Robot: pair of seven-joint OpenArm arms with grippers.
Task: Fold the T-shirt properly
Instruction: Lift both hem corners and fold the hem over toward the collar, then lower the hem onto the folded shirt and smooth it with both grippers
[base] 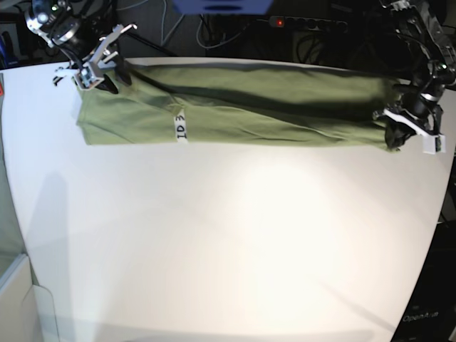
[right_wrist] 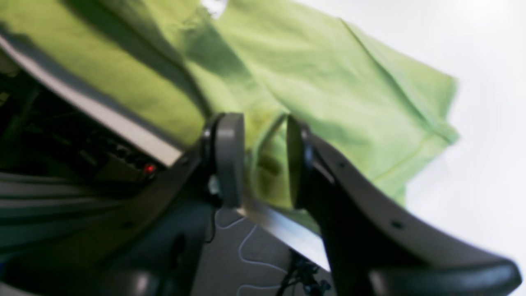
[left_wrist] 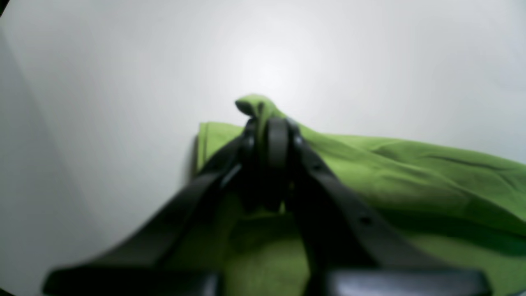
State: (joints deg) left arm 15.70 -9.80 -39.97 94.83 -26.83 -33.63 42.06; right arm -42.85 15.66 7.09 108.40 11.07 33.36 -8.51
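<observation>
Left wrist view, blurred: the left gripper (left_wrist: 269,137) pinches a raised fold of the T-shirt (left_wrist: 411,164). Right wrist view: the right gripper (right_wrist: 259,160) stands spread over cloth at the counter (right_wrist: 485,82) edge. Base view: the shirt lies along the far edge, label (base: 180,128) blurry

Black curved gripper (right_wrist: 259,160) fingers (right_wrist: 230,156) with small screw holes.

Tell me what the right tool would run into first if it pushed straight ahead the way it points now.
Most likely the T-shirt: the right tool stands open with green fabric directly between and beyond its fingers. Depth is unclear; the cloth may already touch it.
</observation>
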